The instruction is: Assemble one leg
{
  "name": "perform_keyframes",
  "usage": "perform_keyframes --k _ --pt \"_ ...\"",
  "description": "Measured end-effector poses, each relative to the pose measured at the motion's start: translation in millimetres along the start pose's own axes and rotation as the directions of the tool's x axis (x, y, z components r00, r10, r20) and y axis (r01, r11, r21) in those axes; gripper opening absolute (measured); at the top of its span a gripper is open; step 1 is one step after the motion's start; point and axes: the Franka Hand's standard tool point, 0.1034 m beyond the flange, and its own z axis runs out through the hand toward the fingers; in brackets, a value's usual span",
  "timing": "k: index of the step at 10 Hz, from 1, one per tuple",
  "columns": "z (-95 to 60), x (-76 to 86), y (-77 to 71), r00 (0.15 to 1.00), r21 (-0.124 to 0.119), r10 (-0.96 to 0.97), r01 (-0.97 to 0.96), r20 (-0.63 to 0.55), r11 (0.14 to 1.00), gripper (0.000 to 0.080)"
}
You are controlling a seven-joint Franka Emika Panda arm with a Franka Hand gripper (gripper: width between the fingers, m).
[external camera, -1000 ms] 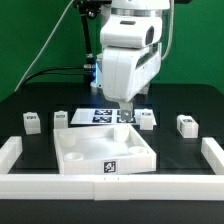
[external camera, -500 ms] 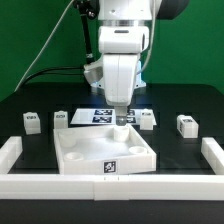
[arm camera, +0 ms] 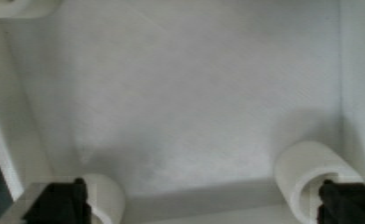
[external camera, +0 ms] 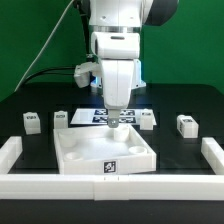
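Note:
Four small white legs stand on the black table: two at the exterior view's left [external camera: 33,121] [external camera: 61,118] and two at its right [external camera: 147,119] [external camera: 186,125], each with a tag. The large white tray-like piece [external camera: 70,157] lies in the middle front. My gripper [external camera: 117,121] hangs just above the tray's back rim, touching no leg. In the wrist view the gripper [arm camera: 200,205] is open, its dark fingers [arm camera: 62,203] far apart over the tray's white inner floor [arm camera: 188,100], with nothing between them. No leg shows in the wrist view.
The marker board [external camera: 92,115] lies flat behind the tray, partly hidden by the gripper. White rails [external camera: 10,155] [external camera: 212,155] border the work area at both sides and along the front. A black cable runs behind the arm at the exterior view's left.
The arm has shifted toward the exterior view's left, carrying the gripper from near the right-hand leg to over the right part of the tray's back rim. The parts have not moved.

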Motion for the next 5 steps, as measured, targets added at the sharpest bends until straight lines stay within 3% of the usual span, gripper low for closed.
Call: perform_keyframes --k 2,5 --pt "4.3 -7.6 -5.3 0.996 0.008 -0.084 0.084 -0.002 0.996 0.0650" --pt "22.3 -11.9 -40.8 0.986 0.020 -0.166 0.166 -0.018 0.986 0.0650"
